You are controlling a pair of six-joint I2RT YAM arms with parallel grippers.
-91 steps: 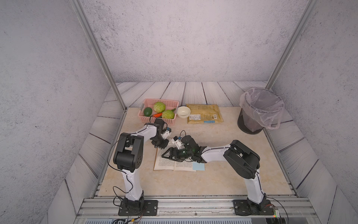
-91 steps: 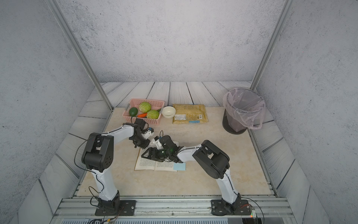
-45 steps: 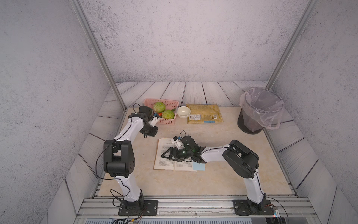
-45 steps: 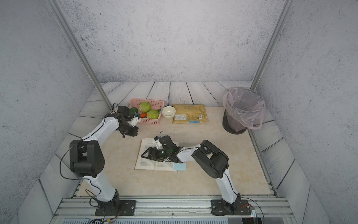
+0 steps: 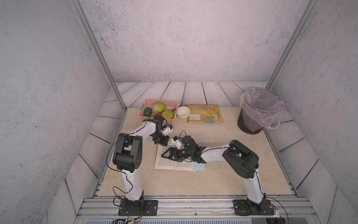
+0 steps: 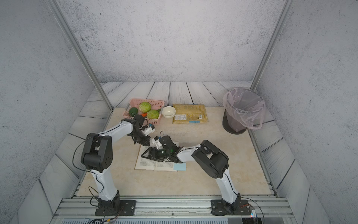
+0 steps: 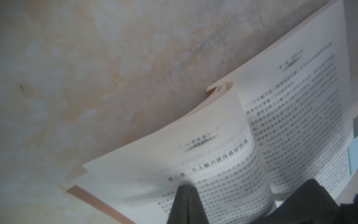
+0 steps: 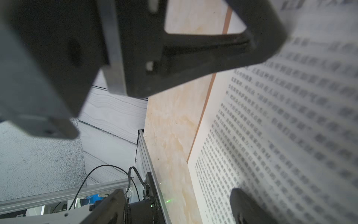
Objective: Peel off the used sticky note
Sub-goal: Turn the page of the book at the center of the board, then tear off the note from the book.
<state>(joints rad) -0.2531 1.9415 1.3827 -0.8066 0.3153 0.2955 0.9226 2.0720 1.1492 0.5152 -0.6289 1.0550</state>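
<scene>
The left gripper (image 5: 161, 143) had swung back to the book's (image 5: 164, 164) far left corner, jaws clenched together. The right gripper (image 5: 169, 154) lay spread wide on the book's left page. The blue sticky note (image 5: 199, 166) sat on the book's near right corner, apart from both grippers.

An open book (image 5: 164, 164) lies flat on the surface (image 5: 222, 182), a little left of the middle. A sticky note (image 5: 199, 166) sits at the book's near right corner. The right arm (image 5: 213, 155) reaches in from the right, its jaws over the left page. The left arm (image 5: 144, 129) comes in from the left, its jaws at the book's far left corner. Behind the book, along the back edge, stand a basket (image 5: 171, 102), a bowl (image 5: 183, 112) just beside its right end, then a packet (image 5: 204, 114). A bin (image 5: 259, 114) stands well apart in the far right corner. In the basket lie two cabbages (image 5: 159, 107) and, at its left end, an avocado (image 5: 147, 111).
</scene>
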